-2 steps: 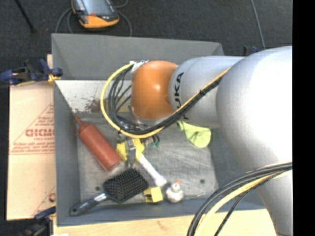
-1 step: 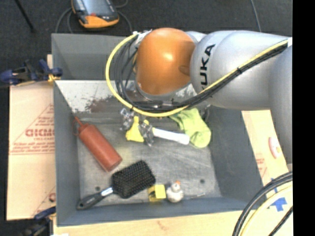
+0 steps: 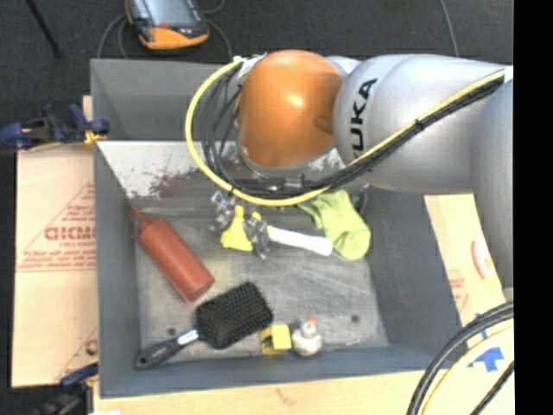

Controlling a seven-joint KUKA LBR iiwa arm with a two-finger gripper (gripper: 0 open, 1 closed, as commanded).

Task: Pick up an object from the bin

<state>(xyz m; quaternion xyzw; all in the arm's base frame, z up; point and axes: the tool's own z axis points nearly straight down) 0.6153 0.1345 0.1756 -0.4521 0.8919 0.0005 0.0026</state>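
My gripper hangs under the orange cover in the middle of the bin, its two metal fingers apart and low over the floor. Between and just below them lies the yellow head of a tool with a white handle that points right. I cannot tell whether the fingers touch it. A yellow-green cloth lies bunched just right of the gripper, beside the handle's far end. A red squeeze bottle lies slanted to the gripper's left.
A black hairbrush lies near the front wall, handle pointing front left. Beside it sit a small yellow block and a small white figure. The arm covers the bin's back right part.
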